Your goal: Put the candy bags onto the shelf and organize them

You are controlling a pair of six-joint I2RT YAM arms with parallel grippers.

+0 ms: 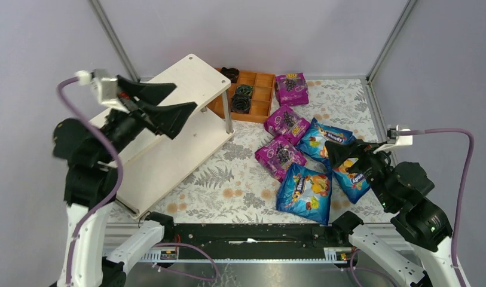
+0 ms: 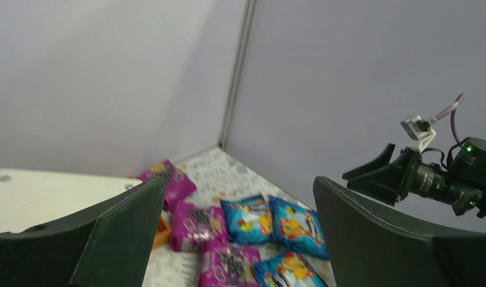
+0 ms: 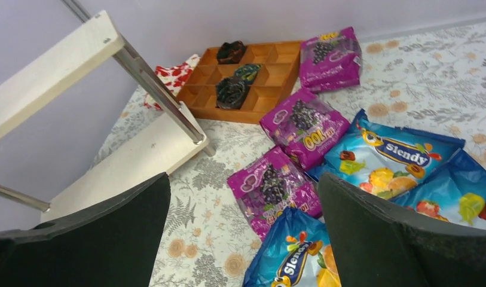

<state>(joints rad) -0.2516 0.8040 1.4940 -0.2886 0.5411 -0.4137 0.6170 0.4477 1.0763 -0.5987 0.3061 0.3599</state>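
Several candy bags lie on the flowered table right of the shelf [image 1: 186, 75]. Magenta ones [image 1: 292, 88] [image 1: 286, 123] [image 1: 280, 156] run from the back toward the middle. Blue ones [image 1: 327, 139] [image 1: 305, 192] [image 1: 351, 173] lie nearer. My left gripper [image 1: 185, 95] hovers open above the shelf's top board, holding nothing; its wrist view looks across at the bags [image 2: 247, 220]. My right gripper [image 1: 339, 154] hangs open and empty over the blue bags. In its wrist view, a magenta bag [image 3: 270, 188] and a blue bag [image 3: 294, 254] show between the fingers. Both shelf boards [image 3: 138, 155] are bare.
An orange-brown compartment tray [image 1: 250, 95] with black coiled rings stands at the back, between the shelf and the far magenta bag. A red patterned item [image 3: 168, 78] lies behind the shelf post. Grey walls with metal corner posts [image 1: 390, 42] enclose the table.
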